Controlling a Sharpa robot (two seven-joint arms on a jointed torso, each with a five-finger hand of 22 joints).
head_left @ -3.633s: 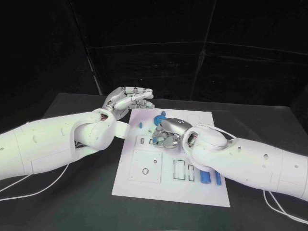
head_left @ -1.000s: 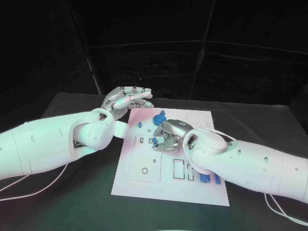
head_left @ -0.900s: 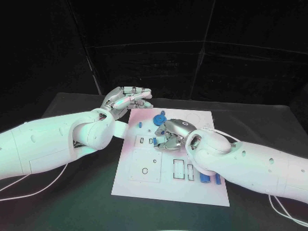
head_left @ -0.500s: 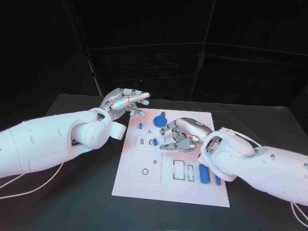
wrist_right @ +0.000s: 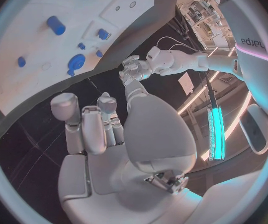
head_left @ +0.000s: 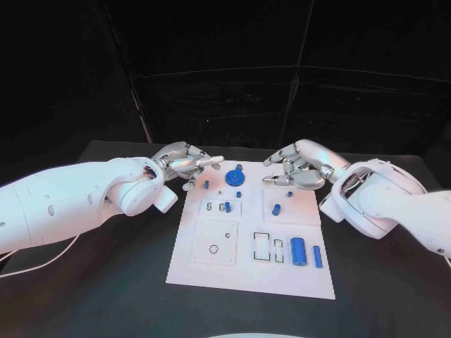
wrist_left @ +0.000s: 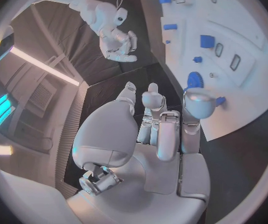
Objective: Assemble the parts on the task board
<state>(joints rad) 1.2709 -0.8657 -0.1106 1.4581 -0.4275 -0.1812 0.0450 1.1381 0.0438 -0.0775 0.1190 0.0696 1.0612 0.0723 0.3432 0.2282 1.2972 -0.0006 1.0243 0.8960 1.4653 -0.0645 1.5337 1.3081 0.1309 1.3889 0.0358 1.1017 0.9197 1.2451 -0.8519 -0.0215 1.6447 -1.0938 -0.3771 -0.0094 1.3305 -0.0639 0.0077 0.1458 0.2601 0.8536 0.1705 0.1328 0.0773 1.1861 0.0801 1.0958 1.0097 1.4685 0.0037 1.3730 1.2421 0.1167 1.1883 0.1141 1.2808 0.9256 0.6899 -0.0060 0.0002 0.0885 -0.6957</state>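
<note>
While both hover beside the task board (head_left: 251, 232), left hand (head_left: 188, 163) and right hand (head_left: 299, 165) curl empty fingers.

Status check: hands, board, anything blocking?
Left hand and right hand hold nothing, both off the far corners. Task board uncovered, blue parts on it. Nothing blocking.

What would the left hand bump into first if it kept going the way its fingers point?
Probably the blue gear near the board's far end. The left hand points across that end towards the right hand. It may pass above the gear; height is unclear.
</note>
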